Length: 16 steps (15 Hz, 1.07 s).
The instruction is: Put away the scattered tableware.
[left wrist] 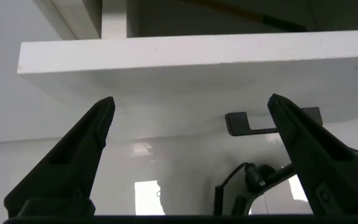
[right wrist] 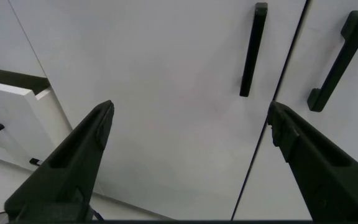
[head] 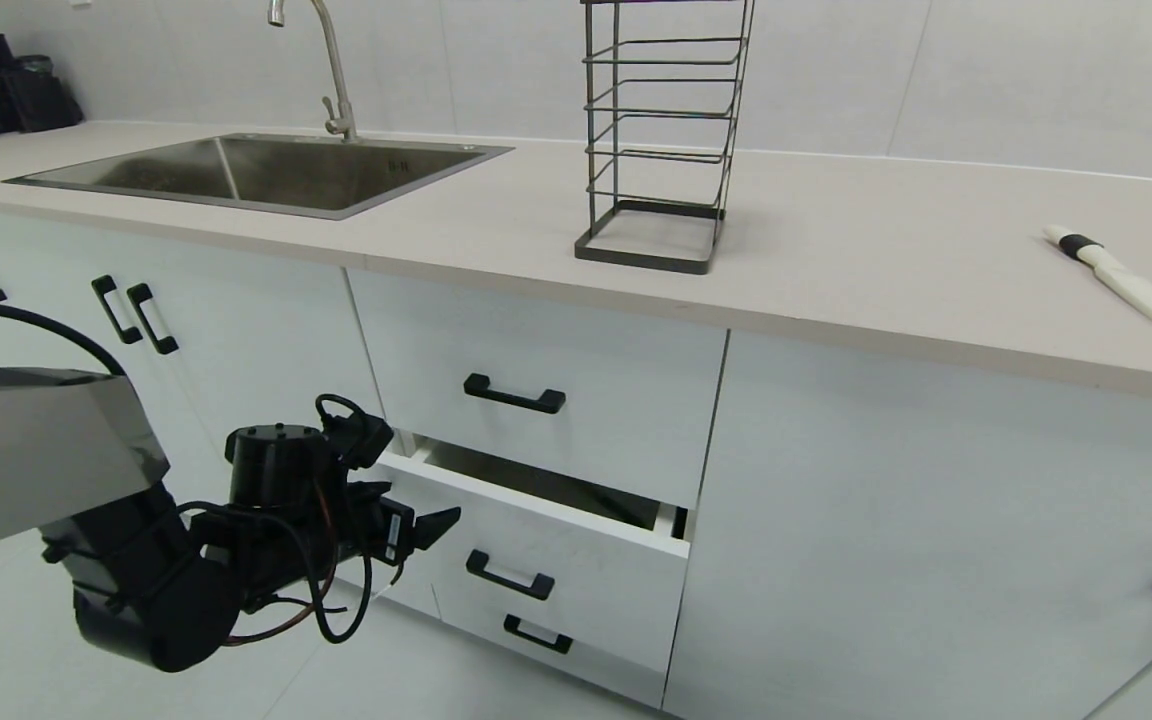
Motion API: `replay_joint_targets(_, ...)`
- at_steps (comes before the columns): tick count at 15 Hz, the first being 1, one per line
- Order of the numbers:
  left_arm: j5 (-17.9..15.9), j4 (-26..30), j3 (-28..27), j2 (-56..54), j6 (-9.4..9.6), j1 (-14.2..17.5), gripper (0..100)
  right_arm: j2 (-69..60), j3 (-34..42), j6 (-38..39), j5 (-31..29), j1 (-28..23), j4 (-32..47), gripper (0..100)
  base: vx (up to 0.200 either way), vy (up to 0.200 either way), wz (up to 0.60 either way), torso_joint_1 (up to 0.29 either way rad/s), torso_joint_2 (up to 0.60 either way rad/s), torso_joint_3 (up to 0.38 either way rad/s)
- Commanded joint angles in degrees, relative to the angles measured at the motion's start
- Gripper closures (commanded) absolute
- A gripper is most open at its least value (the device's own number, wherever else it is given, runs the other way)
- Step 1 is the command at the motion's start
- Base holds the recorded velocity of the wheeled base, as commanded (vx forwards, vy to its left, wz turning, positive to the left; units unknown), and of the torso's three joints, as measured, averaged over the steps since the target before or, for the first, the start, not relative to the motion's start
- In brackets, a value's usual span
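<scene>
A white knife point(head: 1131, 285) with a black band lies on the countertop point(head: 836, 270) at the far right. Below the counter, the middle drawer point(head: 576, 545) stands partly pulled out, its black handle point(head: 509, 577) on the front. My left gripper point(head: 431, 528) is open and empty, hanging low just left of that drawer's front. In the left wrist view the left gripper point(left wrist: 191, 102) faces the white drawer front point(left wrist: 185, 59), with the handle point(left wrist: 253, 121) between its fingers but farther off. My right gripper point(right wrist: 191, 111) is open and empty, facing white cabinet doors.
An empty wire rack point(head: 661, 140) stands mid-counter, with a steel sink point(head: 266, 170) and faucet point(head: 331, 70) to the left. Two black door handles point(right wrist: 252, 50) point(right wrist: 339, 59) face the right gripper; the open drawer point(right wrist: 11, 118) sits off to one side. Dark appliances occupy the far left corner.
</scene>
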Motion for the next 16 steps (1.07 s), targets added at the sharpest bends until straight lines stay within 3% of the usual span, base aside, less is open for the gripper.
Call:
replay_joint_targets(1, -0.1, -1.4, -3.3, 3.0, 0.02, 0.3, 0, 0.1, 0.0, 0.0, 0.0, 0.0, 0.0, 0, 0.000, 0.000, 0.00, 0.000, 0.00, 0.000)
replay_joint_targets(8, 0.2, -6.9, -7.3, 7.3, -0.86, 0.2, 0, 0.1, 0.0, 0.0, 0.0, 0.0, 0.0, 0, 0.000, 0.000, 0.00, 0.000, 0.00, 0.000)
replay_joint_targets(11, 0.2, -10.6, 0.1, 4.4, -0.86, -0.1, 0, 0.1, 0.0, 0.0, 0.0, 0.0, 0.0, 0, 0.000, 0.000, 0.00, 0.000, 0.00, 0.000)
replay_joint_targets(14, 0.3, -10.8, 6.7, -2.8, -0.86, -0.4, 0, 0.2, 0.0, 0.0, 0.0, 0.0, 0.0, 0, 0.000, 0.000, 0.00, 0.000, 0.00, 0.000)
replay_joint_targets(16, 0.9, -10.6, 15.5, -14.6, -3.76, -2.7, 0, 0.1, 0.0, 0.0, 0.0, 0.0, 0.0, 0, 0.000, 0.000, 0.00, 0.000, 0.00, 0.000)
